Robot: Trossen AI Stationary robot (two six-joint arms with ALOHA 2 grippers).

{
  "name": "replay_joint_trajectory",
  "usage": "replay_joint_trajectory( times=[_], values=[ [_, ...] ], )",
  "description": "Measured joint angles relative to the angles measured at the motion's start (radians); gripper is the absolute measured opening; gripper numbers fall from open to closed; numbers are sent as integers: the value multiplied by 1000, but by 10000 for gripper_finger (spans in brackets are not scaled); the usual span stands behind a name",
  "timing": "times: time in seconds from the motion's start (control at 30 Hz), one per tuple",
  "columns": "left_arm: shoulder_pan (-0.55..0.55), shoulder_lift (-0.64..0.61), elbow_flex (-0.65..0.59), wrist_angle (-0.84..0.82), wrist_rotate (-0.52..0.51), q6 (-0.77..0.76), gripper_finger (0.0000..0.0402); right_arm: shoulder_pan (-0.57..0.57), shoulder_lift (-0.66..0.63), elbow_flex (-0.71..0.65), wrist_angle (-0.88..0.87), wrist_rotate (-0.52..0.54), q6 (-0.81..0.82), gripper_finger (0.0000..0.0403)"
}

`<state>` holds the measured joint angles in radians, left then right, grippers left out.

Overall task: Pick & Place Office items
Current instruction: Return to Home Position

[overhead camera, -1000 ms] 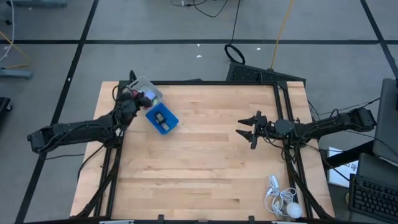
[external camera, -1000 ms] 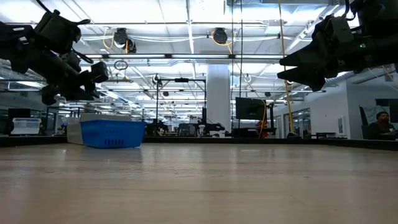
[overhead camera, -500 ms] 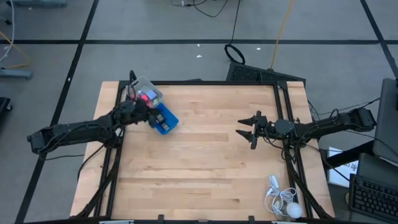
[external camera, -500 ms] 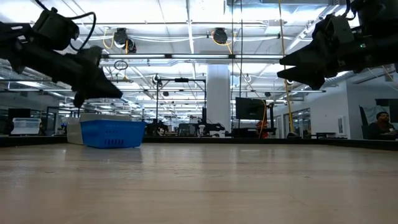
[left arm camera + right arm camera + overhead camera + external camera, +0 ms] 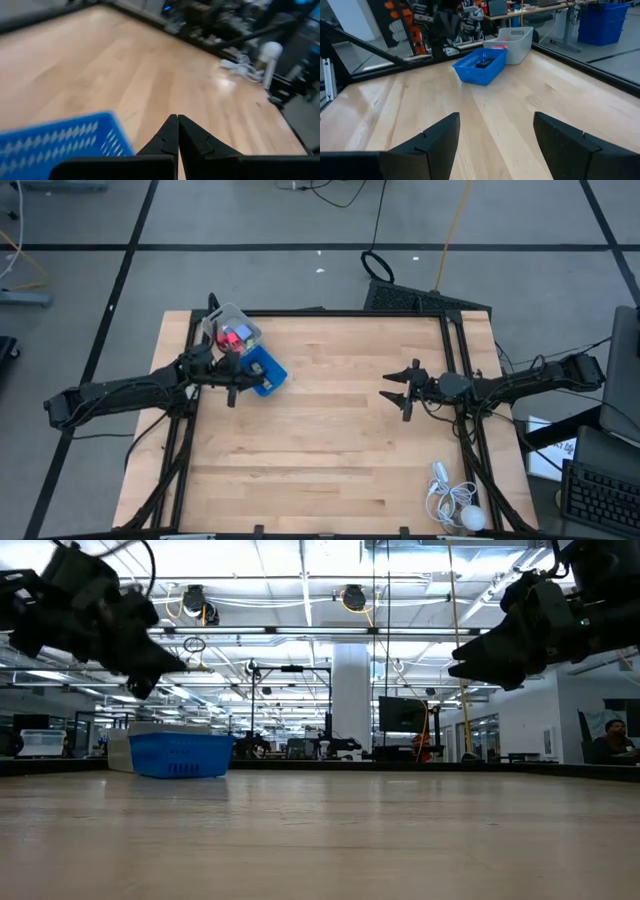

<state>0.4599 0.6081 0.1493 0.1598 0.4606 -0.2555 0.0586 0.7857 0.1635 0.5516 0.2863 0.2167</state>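
While left claw (image 5: 234, 385) sits closed by the latticed blue basket (image 5: 270, 370), right claw (image 5: 396, 393) gapes (both empty).

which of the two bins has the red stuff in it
The pale gray bin at the table's far left corner: the red pieces lie inside it. The blue bin right beside it shows only dark items.

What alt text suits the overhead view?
Two dark robot arms reach over a wooden table. The left gripper is beside a blue tray and grey bin holding small items; the right gripper hangs open right of centre.
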Motion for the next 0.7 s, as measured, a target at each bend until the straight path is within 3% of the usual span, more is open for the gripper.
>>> replay_joint_trajectory(
  times=[0.23,0.7],
  values=[
    [-150,-142,0,100,-67,89,24,7,-53,0,-8,0,-21,247],
    [-297,-607,0,-272,-277,149,47,75,-239,0,-107,2,-95,247]
  ],
)
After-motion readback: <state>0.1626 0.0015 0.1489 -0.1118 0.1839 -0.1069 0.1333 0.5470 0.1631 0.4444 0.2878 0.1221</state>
